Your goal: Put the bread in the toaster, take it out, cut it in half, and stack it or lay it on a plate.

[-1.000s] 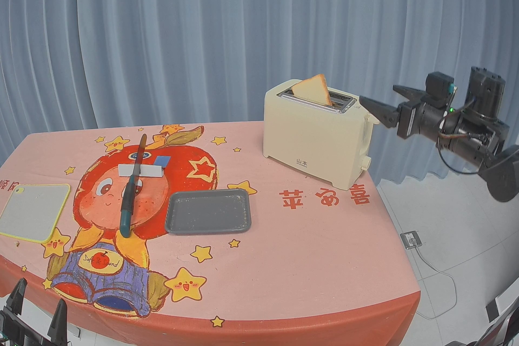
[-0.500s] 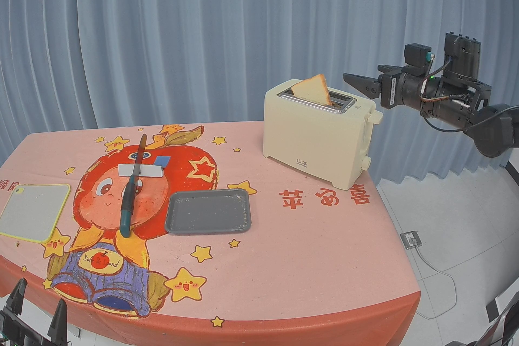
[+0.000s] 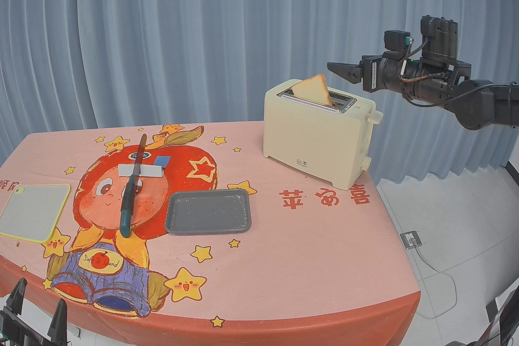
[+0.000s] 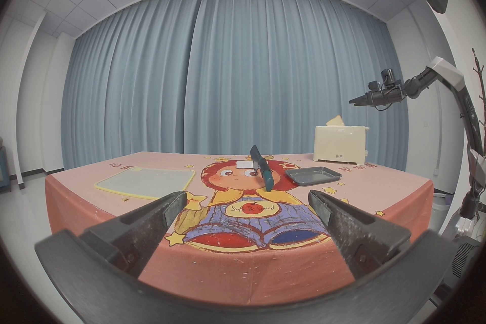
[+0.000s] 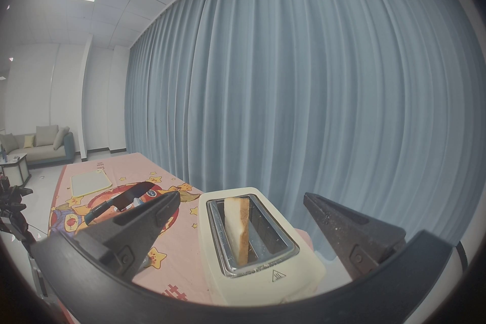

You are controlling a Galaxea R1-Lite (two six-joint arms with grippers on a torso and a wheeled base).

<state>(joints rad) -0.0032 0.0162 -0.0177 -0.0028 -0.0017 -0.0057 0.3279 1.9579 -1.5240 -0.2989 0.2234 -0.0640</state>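
Bread (image 3: 313, 89), a single toasted slice, stands leaning in one slot of a cream toaster (image 3: 316, 141), its upper part poking above the top. The toaster sits at the far right of a table (image 3: 324, 260) covered with a pink cartoon cloth. The right gripper (image 5: 240, 199) hovers in the air just right of the toaster and higher than its top, pointing left toward the slice. Its two dark fingers are spread wide, holding nothing and touching nothing. The left gripper (image 4: 245, 197) sits low at the table's near left edge, its fingers also apart and empty. A dark grey plate (image 3: 208, 213) lies bare in the middle of the table. Just left of it lies a knife (image 3: 130, 190) with a teal handle, its blade resting across a small white block (image 3: 140, 170). A pale cutting board (image 3: 32, 212) lies at the left edge. A blue curtain (image 3: 162, 28) hangs behind.
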